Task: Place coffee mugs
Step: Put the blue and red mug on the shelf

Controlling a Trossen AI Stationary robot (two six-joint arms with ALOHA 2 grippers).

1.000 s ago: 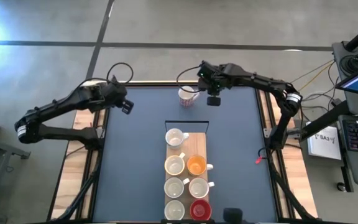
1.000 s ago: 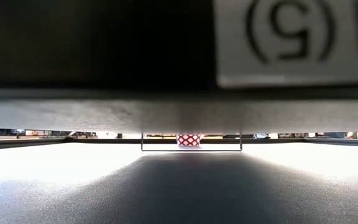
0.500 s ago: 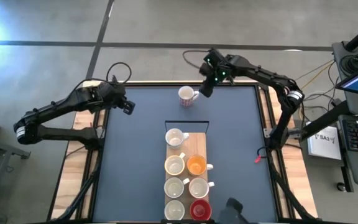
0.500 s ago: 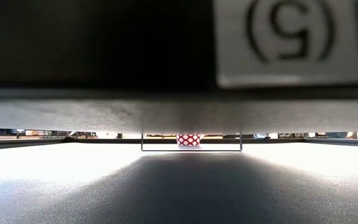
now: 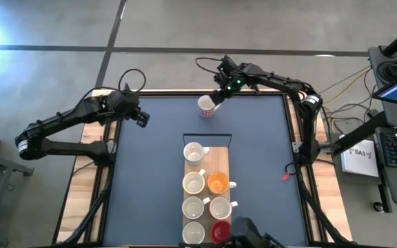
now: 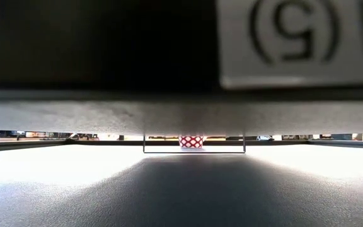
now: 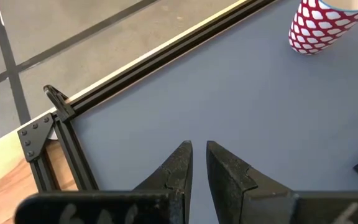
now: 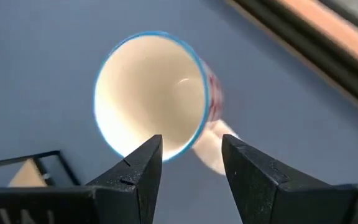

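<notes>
Now my right gripper has swung back over the patterned mug at the table's far edge, fingers spread above its rim, ready to grasp.

Patterned mug: white, red lattice; orange mug; red mug; table dark blue.

Eight mugs on the desk right now: five plain white mugs, one orange mug, one red mug, and one red-patterned mug standing alone. Two arms, one hand each: left hand, right hand.
</notes>
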